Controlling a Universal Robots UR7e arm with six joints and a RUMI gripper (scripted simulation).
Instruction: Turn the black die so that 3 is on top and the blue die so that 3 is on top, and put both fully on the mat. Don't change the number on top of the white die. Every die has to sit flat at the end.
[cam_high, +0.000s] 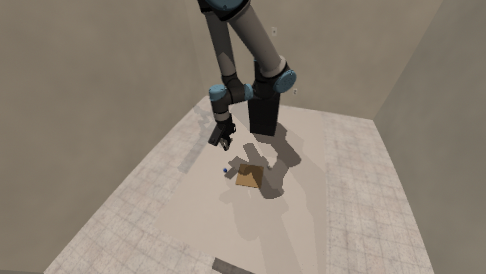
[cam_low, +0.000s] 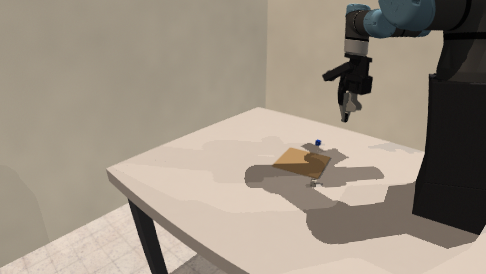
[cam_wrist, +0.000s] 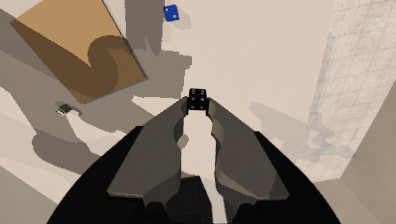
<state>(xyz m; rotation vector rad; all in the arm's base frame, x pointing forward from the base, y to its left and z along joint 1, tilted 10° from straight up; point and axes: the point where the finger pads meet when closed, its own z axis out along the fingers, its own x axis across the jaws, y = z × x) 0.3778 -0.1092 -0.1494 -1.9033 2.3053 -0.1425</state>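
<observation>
My gripper (cam_high: 226, 147) (cam_low: 345, 119) (cam_wrist: 197, 98) is shut on the black die (cam_wrist: 197, 99), which sits between the fingertips, high above the table. Two of its faces with white pips show in the wrist view; the nearer one shows four. The blue die (cam_high: 225, 170) (cam_low: 318, 143) (cam_wrist: 171, 13) lies on the table beside the mat (cam_high: 244, 182) (cam_low: 287, 158) (cam_wrist: 65, 30), off it; two pips show on its upper face in the wrist view. The white die (cam_low: 314, 183) (cam_wrist: 61, 113) lies off the mat near another edge, partly in shadow; its top number is too small to tell.
The robot's black base (cam_high: 264, 115) (cam_low: 450, 150) stands on the table (cam_high: 200, 220) (cam_low: 210, 235). The arm's shadow falls across part of the mat and around the white die. Walls rise around the table.
</observation>
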